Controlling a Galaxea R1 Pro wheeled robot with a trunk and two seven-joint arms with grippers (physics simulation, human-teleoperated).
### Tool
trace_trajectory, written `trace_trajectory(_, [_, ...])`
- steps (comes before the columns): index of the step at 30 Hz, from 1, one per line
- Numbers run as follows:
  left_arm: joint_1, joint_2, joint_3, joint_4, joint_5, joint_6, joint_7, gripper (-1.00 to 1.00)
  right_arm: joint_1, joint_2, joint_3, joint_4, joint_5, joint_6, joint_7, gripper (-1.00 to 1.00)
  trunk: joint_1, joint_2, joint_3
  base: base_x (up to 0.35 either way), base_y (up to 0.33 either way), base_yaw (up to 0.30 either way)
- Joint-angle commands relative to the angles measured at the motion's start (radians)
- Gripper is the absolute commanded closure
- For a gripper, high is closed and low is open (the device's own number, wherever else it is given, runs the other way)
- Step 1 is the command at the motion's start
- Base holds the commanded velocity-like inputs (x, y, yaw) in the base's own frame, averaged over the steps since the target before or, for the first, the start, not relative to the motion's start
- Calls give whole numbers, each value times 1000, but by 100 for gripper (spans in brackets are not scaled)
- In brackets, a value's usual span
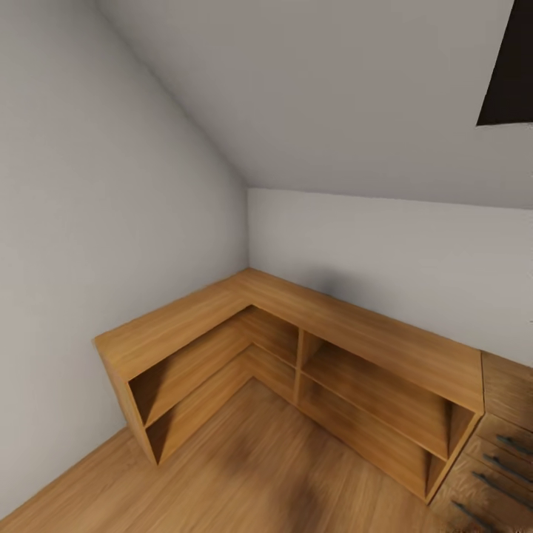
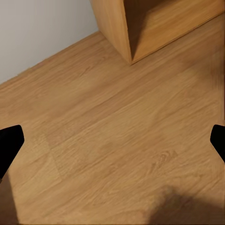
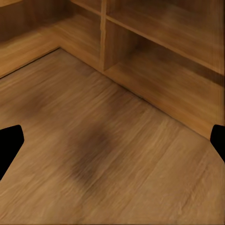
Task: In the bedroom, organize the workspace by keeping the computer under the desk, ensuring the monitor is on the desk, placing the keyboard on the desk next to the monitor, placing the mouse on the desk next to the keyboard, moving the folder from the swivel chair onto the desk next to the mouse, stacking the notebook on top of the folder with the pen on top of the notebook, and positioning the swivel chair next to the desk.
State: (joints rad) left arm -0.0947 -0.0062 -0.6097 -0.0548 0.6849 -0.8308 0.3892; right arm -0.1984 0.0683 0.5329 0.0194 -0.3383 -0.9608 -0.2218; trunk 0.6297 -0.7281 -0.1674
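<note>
Evidently the robot is in transit, since none of the task's things (computer, monitor, keyboard, mouse, folder, notebook, pen, swivel chair, desk) can be made out from here, so where they lie cannot be told. What the head camera faces instead is a low L-shaped open shelving unit of honey-coloured wood (image 1: 311,348), tucked into the corner where two pale grey walls (image 1: 111,222) meet under a sloping ceiling; that fit looks deliberate, the unit's two runs following the walls so its open compartments face the room. Its shelves and its top are bare. Just past its far end stands a wooden drawer chest with dark bar handles (image 1: 503,451). The left gripper (image 2: 112,140) hangs over the wood-plank floor (image 2: 108,140) with its two black fingertips (image 2: 9,140) showing at opposite edges of its wrist view, so it is spread wide and holds nothing; ahead of it, beyond the fingers, is the near end panel of the shelving. The right gripper (image 3: 112,143) is likewise spread wide and empty, one dark fingertip (image 3: 9,143) at each side, with the shelving's lower compartments and an upright divider ahead of it and a soft shadow on the floor beneath it. Carrying both grippers low, apart and empty seems sensible for travel, though that is a judgement. No brand, label or writing can be read on any surface.
</note>
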Motion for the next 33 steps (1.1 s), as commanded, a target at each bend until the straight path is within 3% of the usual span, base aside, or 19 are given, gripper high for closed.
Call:
trace_trajectory(1, [0, 0, -9, 0, 0, -1, 10, -100, -1, 1, 9, 2, -4, -3, -5, -100, 1, -1, -2, 154, 98, -219])
trace_trajectory(33, [0, 0, -9, 0, 0, 0, 7, -100, -2, 2, 9, 2, -5, -3, -5, -100, 1, -1, -43, 41, 9, -152])
